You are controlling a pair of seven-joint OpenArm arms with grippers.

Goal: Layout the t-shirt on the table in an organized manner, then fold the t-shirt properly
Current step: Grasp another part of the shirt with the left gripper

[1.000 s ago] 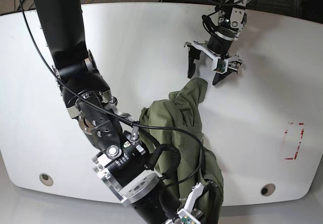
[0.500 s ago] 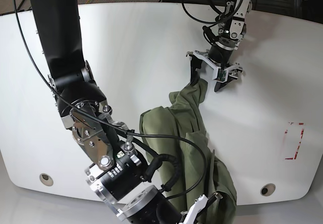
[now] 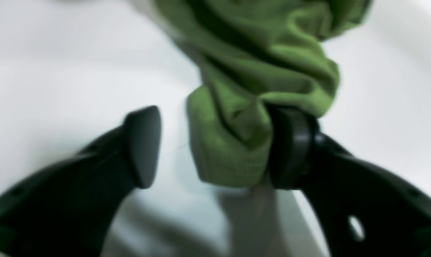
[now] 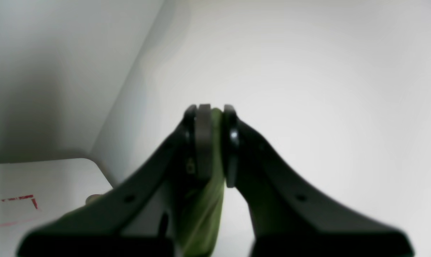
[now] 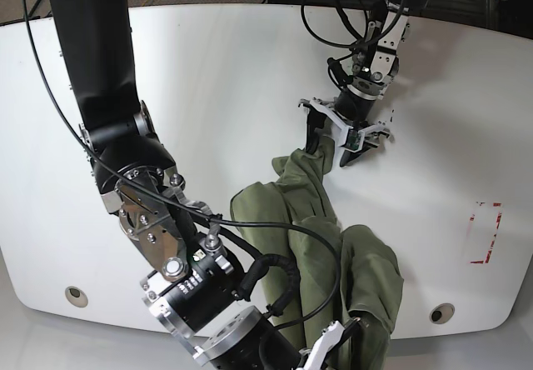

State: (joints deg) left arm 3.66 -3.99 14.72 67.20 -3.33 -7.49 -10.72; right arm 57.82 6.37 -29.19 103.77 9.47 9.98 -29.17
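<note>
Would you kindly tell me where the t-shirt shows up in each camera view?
Base: the t-shirt lies bunched from centre to the bottom edge.
Left wrist: top centre, hanging between the left end effector's open jaws.
Right wrist: a green strip at bottom centre, pinched in the right end effector.
Shared landmark: the white table.

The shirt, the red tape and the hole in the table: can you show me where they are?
shirt (image 5: 287, 220), base view, on the bunched middle folds.
red tape (image 5: 485, 232), base view, on the mark's right strip.
hole (image 5: 76, 295), base view, on the round opening near the front left corner.
</note>
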